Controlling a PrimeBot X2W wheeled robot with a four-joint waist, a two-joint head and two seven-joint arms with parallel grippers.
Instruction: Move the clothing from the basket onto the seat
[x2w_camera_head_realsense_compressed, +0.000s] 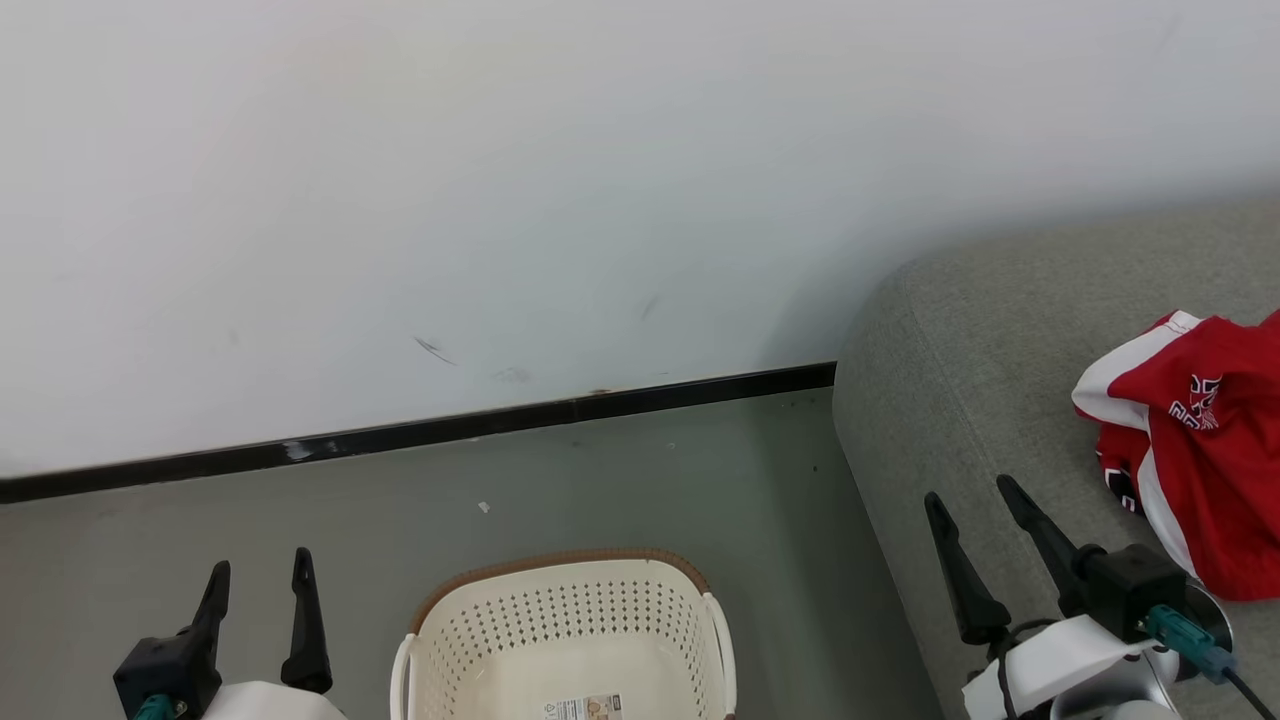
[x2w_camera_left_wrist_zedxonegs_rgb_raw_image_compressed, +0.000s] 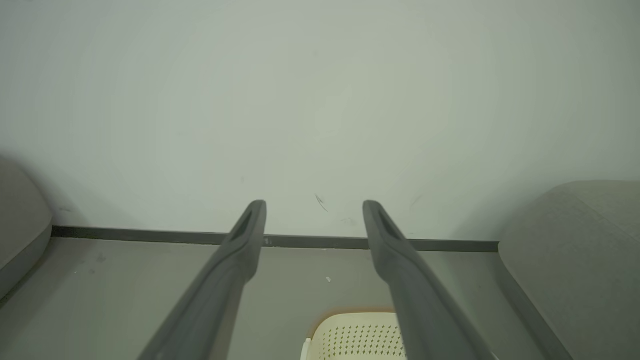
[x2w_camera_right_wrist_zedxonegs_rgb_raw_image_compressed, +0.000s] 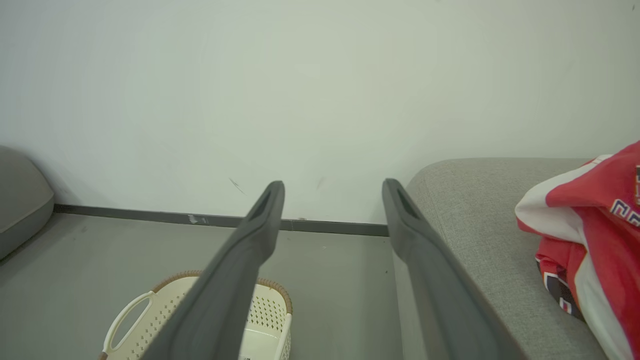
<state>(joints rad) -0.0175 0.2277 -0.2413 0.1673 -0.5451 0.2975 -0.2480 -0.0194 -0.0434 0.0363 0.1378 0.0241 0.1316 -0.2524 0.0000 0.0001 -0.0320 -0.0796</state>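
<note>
To the right of the basket, up on the seat, lies the clothing. It is a crumpled red heap with white stripes and dark, white-edged lettering, and it rests on the grey upholstery well apart from the basket.

The basket stands on the grey floor, near the seat's rounded end. Its brown woven-look rim faces the wall. Inside, its perforated cream sides and a label on the base are in plain sight.

The left gripper hangs to the left of the basket, just beside it. Its two dark fingers are spread apart. In the left wrist view only floor and wall show through the gap, and the basket's far rim sits low between the fingers.

The right gripper hangs to the right of the basket, over the near edge of the seat, between the basket and the clothing. Its fingers are also parted and clamp on nothing. The red fabric lies off to the right of them, not touching. In the right wrist view the left finger crosses in front of the basket's rim and body.

Beyond the basket, a dark baseboard runs along the foot of the white wall, which carries a few faint scuff marks. Far to the left of the basket, the wrist views catch the rounded corner of another grey cushion.
</note>
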